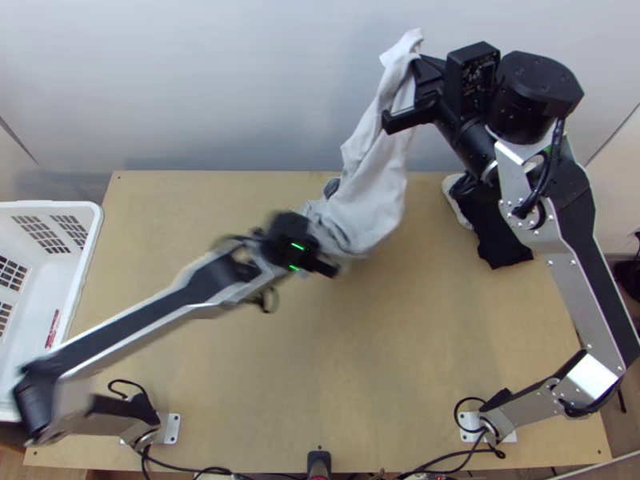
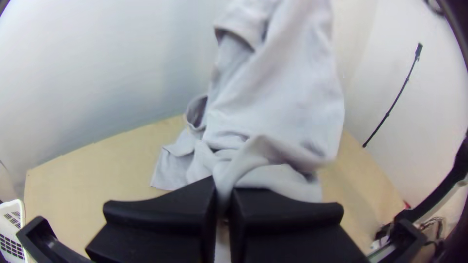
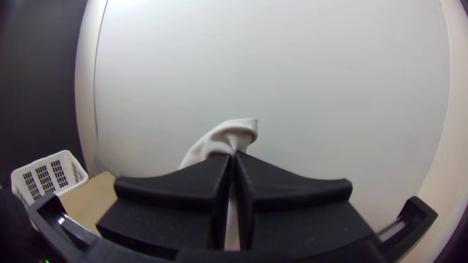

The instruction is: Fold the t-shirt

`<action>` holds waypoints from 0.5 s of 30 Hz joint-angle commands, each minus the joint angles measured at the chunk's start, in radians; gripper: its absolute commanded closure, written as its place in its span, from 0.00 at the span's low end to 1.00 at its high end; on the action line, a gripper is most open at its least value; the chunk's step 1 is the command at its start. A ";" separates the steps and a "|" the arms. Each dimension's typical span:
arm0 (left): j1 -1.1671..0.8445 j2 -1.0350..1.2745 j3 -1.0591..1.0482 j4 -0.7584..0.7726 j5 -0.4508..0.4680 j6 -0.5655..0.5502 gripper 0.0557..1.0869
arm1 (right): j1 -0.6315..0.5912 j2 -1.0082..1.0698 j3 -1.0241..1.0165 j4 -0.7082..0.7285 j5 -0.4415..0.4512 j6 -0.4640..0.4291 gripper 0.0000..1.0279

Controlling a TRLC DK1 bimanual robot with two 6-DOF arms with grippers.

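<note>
**T-shirt hanging slantwise between my two grippers**

A pale wall is rising behind the light wooden tabletop. The top view is giving me the whole layout: my left arm is stretching over the middle of the tabletop, and my right arm is reaching up the right side and past the far edge. At the left edge a white basket is sitting, its slotted walls appearing in both wrist views too.

The pale grey t-shirt is slanting from the right gripper, beyond the far edge, to the left gripper, over the tabletop. It is hanging long and gathered, far from spread flat. My left wrist view is adding loose folds and a darker grey opening at the side, though I can't tell which part of the garment that is.

From the top view I'm also getting a black cloth lying bunched near the far right corner; from the left wrist view, a thin black pole against the wall.

My left fingers are pinching a narrow gather of the t-shirt. My right fingers are closing on its upper end, and the right wrist view is showing a small folded tip poking out past them.
</note>
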 commanded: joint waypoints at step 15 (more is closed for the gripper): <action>0.882 -0.305 0.168 -0.242 0.604 -0.050 0.96 | -0.029 -0.118 -0.008 -0.208 -0.070 0.007 0.97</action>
